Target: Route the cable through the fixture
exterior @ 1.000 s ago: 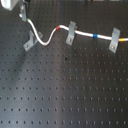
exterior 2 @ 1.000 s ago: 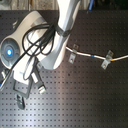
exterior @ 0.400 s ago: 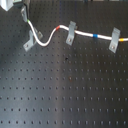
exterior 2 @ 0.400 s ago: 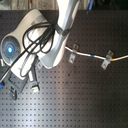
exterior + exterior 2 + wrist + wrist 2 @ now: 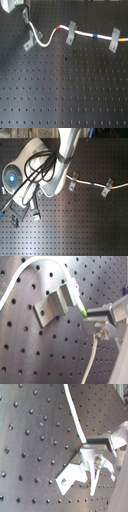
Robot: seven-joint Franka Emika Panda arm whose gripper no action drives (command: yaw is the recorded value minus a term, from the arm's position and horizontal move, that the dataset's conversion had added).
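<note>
I see the white cable point(image 5: 47, 41) lying across the dark perforated tabletop point(image 5: 65, 95) in the first exterior view. It comes down from the pincer point(image 5: 24, 14) in the upper corner on the first exterior view's left, passes the first clip point(image 5: 31, 40), curves up to the middle clip point(image 5: 71, 32) and goes on to the third clip point(image 5: 115, 39) toward the first exterior view's right. A short red-orange band point(image 5: 60, 27) sits on the cable just before the middle clip, and a blue band point(image 5: 95, 35) lies between the middle and the third clip, with a yellow one just past the third clip. In the first wrist view the cable point(image 5: 30, 273) arches over the slanted grey clip point(image 5: 57, 303) and runs along its edge to the pincer fingertips point(image 5: 102, 312), which are clenched on the cable just beside the clip. The second wrist view shows the same clip point(image 5: 75, 473) close under the pincer point(image 5: 97, 446), with the cable point(image 5: 71, 409) leading away over the tabletop. In the second exterior view the robot arm point(image 5: 47, 170) covers the first clip, so I cannot tell whether the cable sits inside it.
</note>
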